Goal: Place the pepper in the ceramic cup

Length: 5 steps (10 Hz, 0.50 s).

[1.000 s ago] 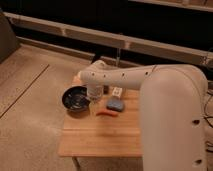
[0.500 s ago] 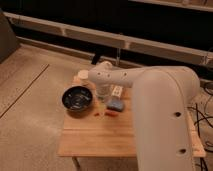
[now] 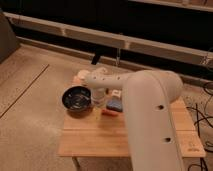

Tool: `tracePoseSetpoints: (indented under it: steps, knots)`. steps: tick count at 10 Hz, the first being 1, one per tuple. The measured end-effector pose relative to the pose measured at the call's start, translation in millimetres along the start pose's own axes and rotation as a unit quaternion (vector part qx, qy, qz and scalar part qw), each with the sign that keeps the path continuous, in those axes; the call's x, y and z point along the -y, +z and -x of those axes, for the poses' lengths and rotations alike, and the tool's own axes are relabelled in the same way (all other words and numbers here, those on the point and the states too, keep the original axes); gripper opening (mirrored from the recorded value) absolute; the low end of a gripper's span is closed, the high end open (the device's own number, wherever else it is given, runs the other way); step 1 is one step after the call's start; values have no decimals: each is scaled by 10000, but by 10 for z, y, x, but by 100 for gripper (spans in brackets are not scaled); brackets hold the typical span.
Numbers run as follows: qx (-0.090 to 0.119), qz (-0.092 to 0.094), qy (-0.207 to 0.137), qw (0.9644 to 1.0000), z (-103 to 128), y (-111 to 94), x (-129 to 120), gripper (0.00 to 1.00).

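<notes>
Table [image 3: 145,142]: wooden; everything sits on it.
Bowl [image 3: 76,98]: dark, at the left; steer clear of it.
Claw [image 3: 98,106]: between bowl and pepper, spread wide, holding nothing.
Cup [image 3: 79,79]: far-left corner, partly behind the arm [image 3: 150,100].
Pepper [image 3: 110,113]: lying flat just right of the claw; best pinched across its middle.

Red pepper [image 3: 109,113], blue-grey pad [image 3: 115,105] and dark bowl [image 3: 76,98] sit on the light wooden desk [image 3: 130,142], the pale pincer [image 3: 98,106] of the off-white arm [image 3: 150,115] hanging between bowl and pad.
</notes>
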Motion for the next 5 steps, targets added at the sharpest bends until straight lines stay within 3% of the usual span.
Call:
tracePoseSetpoints:
  steps: [1,5]
  knots:
    - [-43,31,-212,9998,12,37,35,63]
    - [-95,-158,-281,9994,2,35,203,20]
